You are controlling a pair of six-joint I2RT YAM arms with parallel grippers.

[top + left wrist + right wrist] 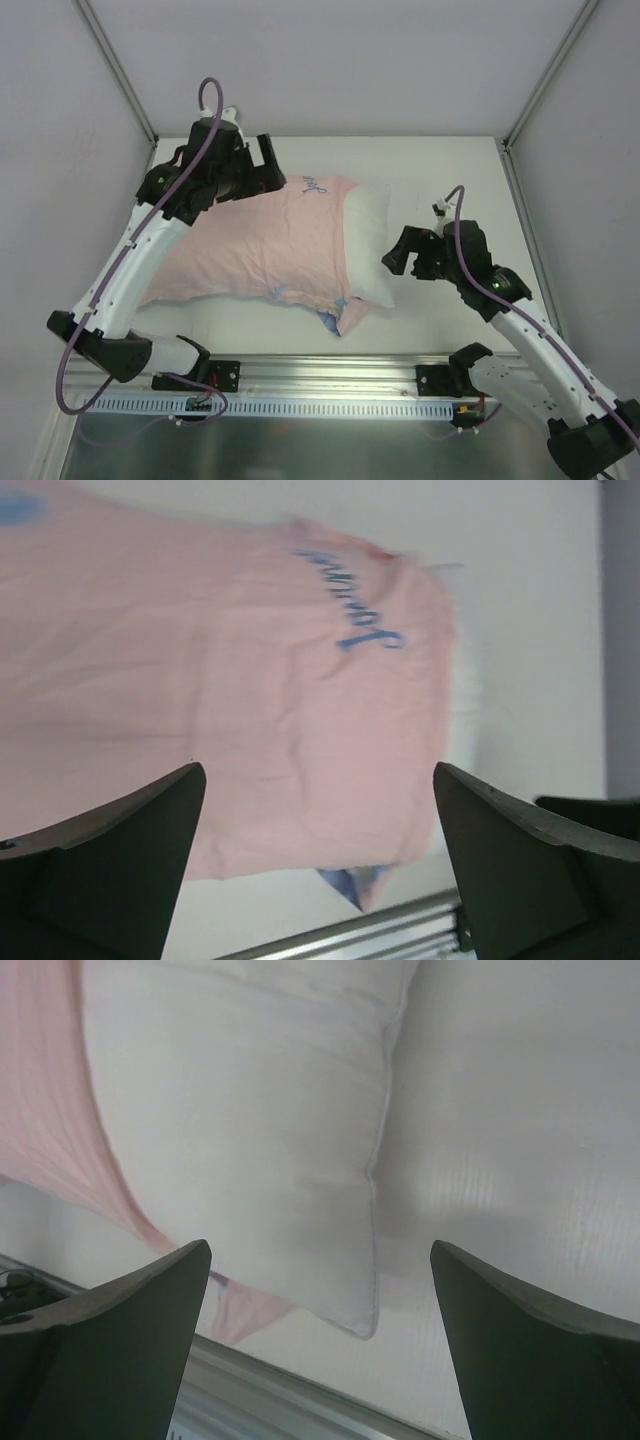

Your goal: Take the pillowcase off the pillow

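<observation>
The pink pillowcase with blue lettering covers most of the pillow, whose plain white end sticks out on the right. My left gripper hovers open above the pillowcase's far left part. In the left wrist view the left gripper holds nothing, with the pillowcase spread below and a white sliver of pillow past its hem. My right gripper stands open just right of the pillow's bare end. In the right wrist view the right gripper is empty above the pillow's corner, with the pillowcase at the left.
The white table ends in a metal rail along the near edge, also seen as a rail below the pillow's corner. Grey enclosure walls stand at the back and on both sides.
</observation>
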